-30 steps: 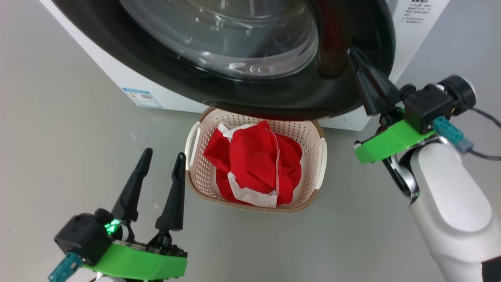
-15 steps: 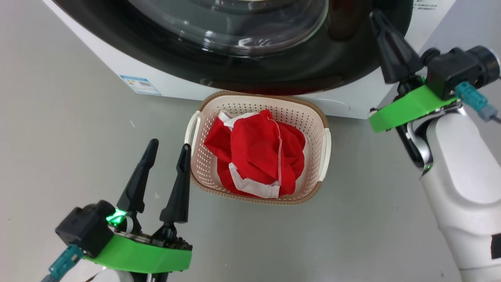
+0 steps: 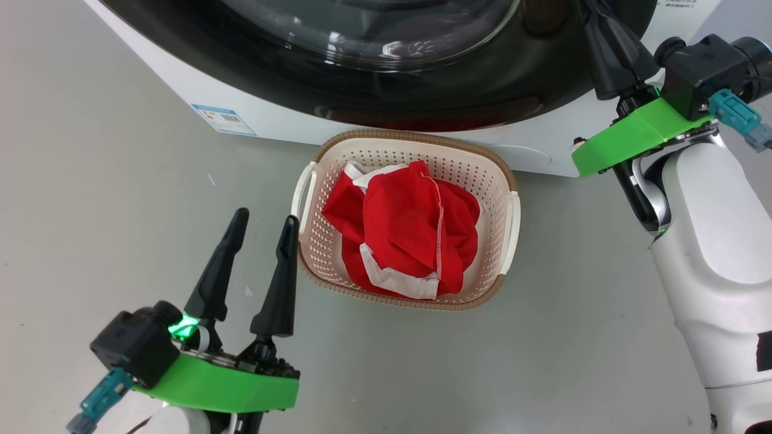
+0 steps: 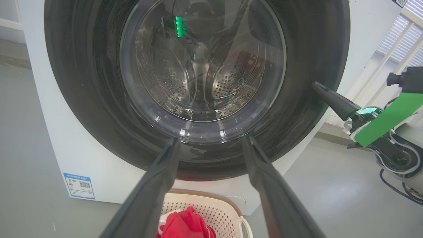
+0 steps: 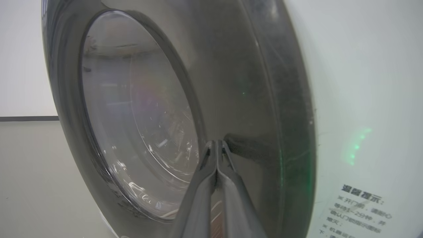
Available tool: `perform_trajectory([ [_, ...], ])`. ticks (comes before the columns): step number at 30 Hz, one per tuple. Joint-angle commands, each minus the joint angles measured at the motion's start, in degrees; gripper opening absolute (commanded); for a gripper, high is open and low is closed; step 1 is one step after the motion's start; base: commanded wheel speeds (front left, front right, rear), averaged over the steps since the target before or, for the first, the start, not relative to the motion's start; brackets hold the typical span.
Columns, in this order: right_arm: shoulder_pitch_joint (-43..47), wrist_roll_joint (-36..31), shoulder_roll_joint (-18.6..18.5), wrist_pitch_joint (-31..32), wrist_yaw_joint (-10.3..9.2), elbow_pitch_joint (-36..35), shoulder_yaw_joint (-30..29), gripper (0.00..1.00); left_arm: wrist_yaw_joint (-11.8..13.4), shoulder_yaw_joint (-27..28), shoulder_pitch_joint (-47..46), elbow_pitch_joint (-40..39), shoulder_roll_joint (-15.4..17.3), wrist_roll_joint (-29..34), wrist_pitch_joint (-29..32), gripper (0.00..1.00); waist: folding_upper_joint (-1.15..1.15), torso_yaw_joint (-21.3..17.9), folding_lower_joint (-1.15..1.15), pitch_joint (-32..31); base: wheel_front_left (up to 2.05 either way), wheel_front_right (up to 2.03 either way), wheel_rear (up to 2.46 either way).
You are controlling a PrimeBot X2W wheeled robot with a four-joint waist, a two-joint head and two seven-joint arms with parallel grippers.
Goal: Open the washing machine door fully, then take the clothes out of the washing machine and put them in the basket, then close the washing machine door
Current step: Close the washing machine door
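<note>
Nearest the robot on the left, the left pincer (image 3: 266, 216) hovers over the grey floor (image 3: 90, 181) with its two dark fingers spread wide and nothing between them, the tips pointing toward the far side. Just to the right of its right finger sits the basket (image 3: 416, 135), its long axis running left to right, with the clothes (image 3: 404, 229) heaped inside as a red bundle with white trim; none of the fabric hangs over the rim. The far side of the basket stands just in front of the washing machine (image 3: 181, 84), below the lower curve of the washing machine door (image 3: 422, 102). Through the glass in the left wrist view the perforated drum looks empty, so the unloading appears done and only the closing is left. That step turns on the right arm: the right pincer (image 5: 216, 142) is pressed shut, gripping nothing, and its joined tips lie against the glossy black rim on the door's right side — the door directly ahead of them, toward the far side. The door looks all but flush with the white front, though whether it has latched cannot be told. Any last push should therefore go straight away from the robot, into the machine's face, and the right arm is plainly the one placed for it — the left is well apart from the door.
</note>
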Motion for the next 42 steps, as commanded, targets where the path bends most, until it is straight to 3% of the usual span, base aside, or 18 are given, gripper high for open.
perform_trajectory([
  [1,-2.68,-0.59,-0.4,-0.11,-1.05,-0.98,-1.39,0.0,-0.19,1.9,-1.33,-0.99,0.87,-0.41,-0.61,1.0,0.0,-0.07,0.0,-0.12,0.0,0.0,0.0],
  [13,1.1,-0.29,1.26,-0.11,-1.05,-2.84,1.28,0.0,0.52,2.99,-0.79,-0.9,0.63,-0.76,-0.65,1.0,0.0,-2.0,0.0,-2.32,0.0,0.0,0.0],
  [16,3.12,0.27,1.92,-0.11,-1.05,-3.97,2.26,0.44,0.65,3.61,-0.44,-1.05,0.28,-1.58,-0.65,1.0,0.0,-2.93,0.0,-3.28,0.0,0.0,0.0],
  [19,4.77,0.7,2.38,-0.11,-1.05,-4.97,2.91,0.51,0.81,3.7,-0.18,-1.08,0.53,-1.5,-0.61,1.0,0.0,-3.6,0.0,-3.95,0.0,0.0,0.0],
  [20,6.56,1.24,2.83,-0.11,-1.05,-6.19,3.39,0.89,0.94,3.66,0.06,-1.13,0.75,-1.41,-0.5,1.0,0.0,-4.29,0.0,-4.59,0.0,0.0,0.0],
  [21,7.49,1.4,3.01,-0.11,-1.05,-6.8,3.62,1.0,1.09,3.65,0.17,-1.12,0.9,-1.25,-0.44,1.0,0.0,-4.61,0.0,-4.91,0.0,0.0,0.0],
  [42,26.92,1.94,4.23,-0.11,-1.05,-16.65,2.39,1.0,3.91,4.88,3.06,0.02,2.89,4.1,-0.62,1.0,0.0,-11.77,0.0,-11.03,0.0,0.0,0.0],
])
